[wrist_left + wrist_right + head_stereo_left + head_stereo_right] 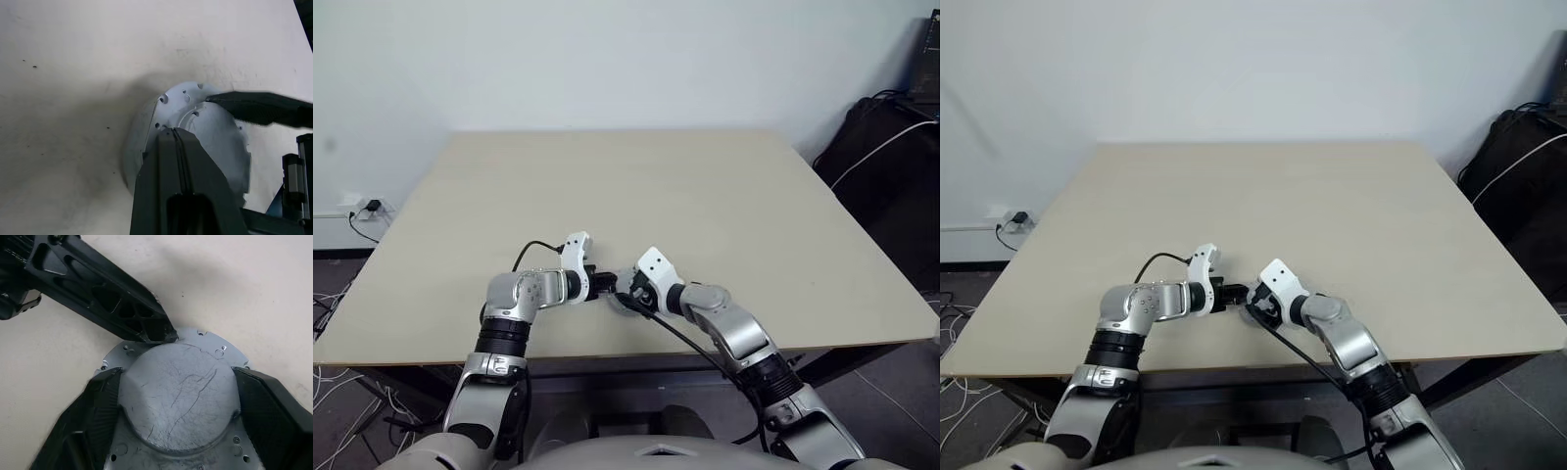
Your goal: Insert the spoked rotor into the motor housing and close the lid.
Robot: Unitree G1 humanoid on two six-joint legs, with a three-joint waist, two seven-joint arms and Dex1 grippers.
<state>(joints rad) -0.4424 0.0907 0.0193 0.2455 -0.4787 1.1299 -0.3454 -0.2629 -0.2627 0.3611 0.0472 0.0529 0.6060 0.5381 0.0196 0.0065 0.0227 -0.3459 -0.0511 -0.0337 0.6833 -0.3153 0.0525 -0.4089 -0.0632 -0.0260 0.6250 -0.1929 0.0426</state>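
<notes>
With its fingers pressed together, the left gripper (164, 335) is pressing the lid (178, 396) home while the right gripper's (176, 401) spread fingers are bracketing it.

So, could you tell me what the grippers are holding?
The right gripper straddles the lid's round sides; grip uncertain. The shut left gripper only touches its rim.

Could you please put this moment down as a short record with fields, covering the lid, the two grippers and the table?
lid: silver-grey round disc, plain scratched face up, seated on a flat grey plate with small holes
right gripper: fingers spread wide, one on each side of the lid
left gripper: fingers shut together, tips at the lid's edge
table: beige top; both grippers meet near its front edge
rotor and housing: not visible; whether they sit under the lid cannot be told
</notes>
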